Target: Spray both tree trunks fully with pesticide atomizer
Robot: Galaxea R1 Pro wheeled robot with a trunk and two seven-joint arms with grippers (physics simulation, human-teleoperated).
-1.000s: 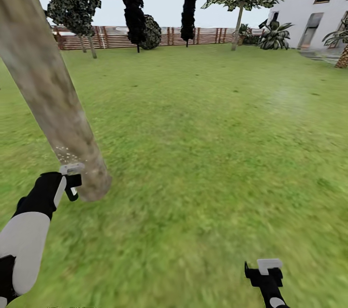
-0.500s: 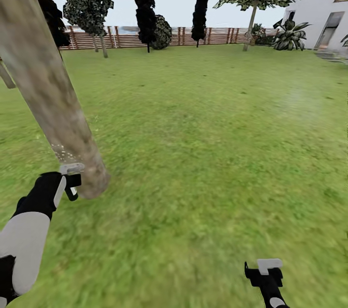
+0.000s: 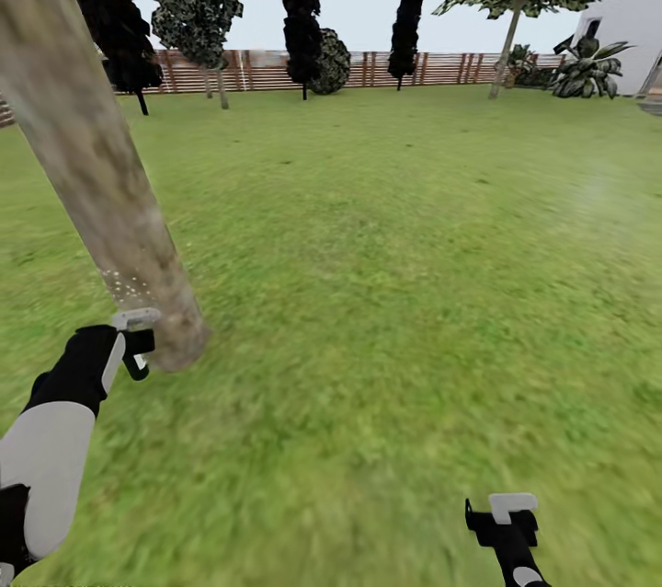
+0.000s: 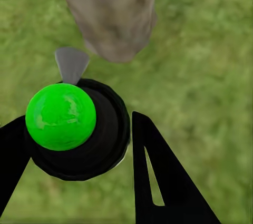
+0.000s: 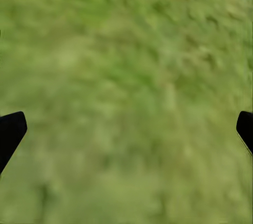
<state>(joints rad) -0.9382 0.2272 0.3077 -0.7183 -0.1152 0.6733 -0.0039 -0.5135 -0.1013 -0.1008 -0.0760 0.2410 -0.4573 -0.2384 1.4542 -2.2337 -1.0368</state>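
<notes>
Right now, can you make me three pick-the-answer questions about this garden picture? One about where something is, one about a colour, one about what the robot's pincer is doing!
1. Where are the white specks?
A. on the fence
B. low on the tree trunk
C. on the house

2. What colour is the ball on the atomizer?
A. red
B. blue
C. green

3. What is the right pincer doing?
A. open, holding nothing
B. gripping a branch
C. holding a hose

Answers:
1 B: the white specks dot the tree trunk.
2 C: the atomizer has a green ball.
3 A: the right pincer has wide-apart fingertips over grass.

One thick pale trunk (image 3: 92, 164), three dark conifers (image 3: 302, 7), two claws (image 3: 138, 343), one fence (image 3: 441, 69).
</notes>
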